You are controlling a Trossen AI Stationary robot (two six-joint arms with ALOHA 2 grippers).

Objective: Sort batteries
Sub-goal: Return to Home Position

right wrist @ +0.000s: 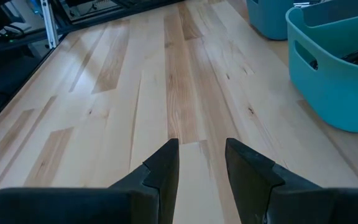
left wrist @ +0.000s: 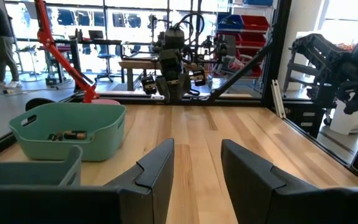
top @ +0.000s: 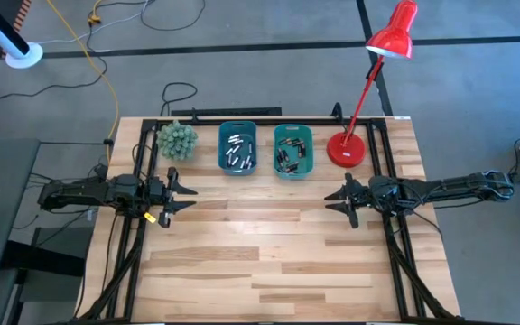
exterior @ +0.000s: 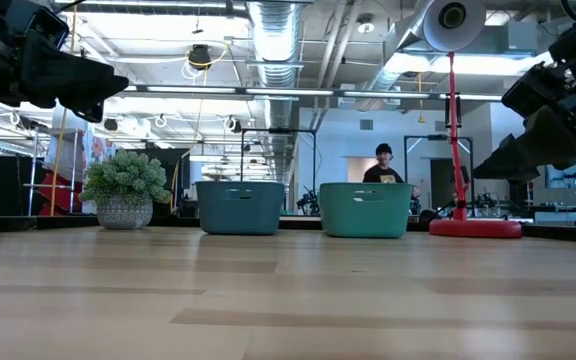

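Two teal bins stand side by side at the table's far edge: a darker blue-teal bin point(top: 237, 148) holding several silver batteries point(top: 236, 152), and a greener bin point(top: 293, 150) holding several dark batteries point(top: 289, 155), which also show in the left wrist view point(left wrist: 67, 135). My left gripper point(top: 184, 192) is open and empty above the table's left side. My right gripper point(top: 339, 200) is open and empty above the right side. Both point toward the table's middle. No battery shows on the tabletop.
A small potted plant point(top: 176, 140) stands left of the bins. A red desk lamp point(top: 348, 149) stands on its base right of them, its head leaning beyond the far edge. The wooden tabletop point(top: 269, 244) lies bare between the arms. A person shows in the room behind point(exterior: 382, 165).
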